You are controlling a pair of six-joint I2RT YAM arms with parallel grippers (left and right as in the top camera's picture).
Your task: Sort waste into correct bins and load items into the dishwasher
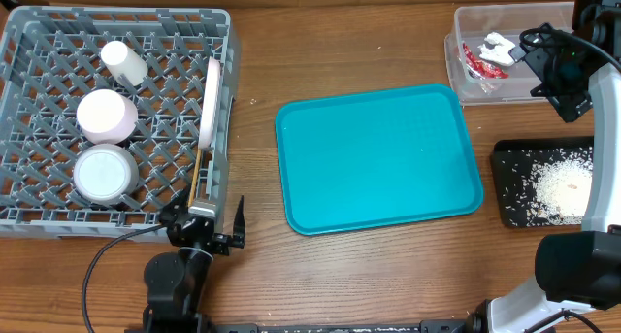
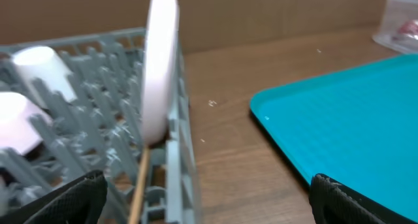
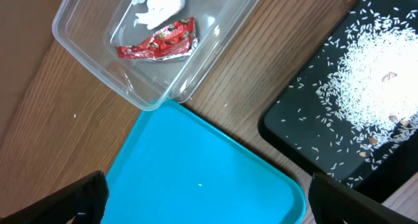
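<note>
The grey dish rack [image 1: 29, 216] at the left holds a white cup [image 1: 123, 61], a small white bowl [image 1: 107, 116], a grey bowl [image 1: 104, 173], a white plate [image 1: 211, 100] standing on edge and chopsticks [image 1: 199, 173]. My left gripper [image 1: 209, 216] is open and empty at the rack's near right corner; its view shows the plate [image 2: 160, 67] and a chopstick [image 2: 139, 185]. The clear tub [image 1: 461, 81] holds the red wrapper [image 3: 157, 44] and the tissue [image 3: 157, 2]. Rice [image 3: 379, 87] lies in the black tray [image 3: 307, 139]. My right gripper [image 1: 555, 73] is open and empty, raised above the table between them.
A flat teal tray [image 1: 378, 158] lies in the middle of the table, with one tiny white crumb on it [image 3: 200, 183]. It also shows in the left wrist view [image 2: 346, 119]. A few specks lie on the wood beside the rack [image 2: 212, 104].
</note>
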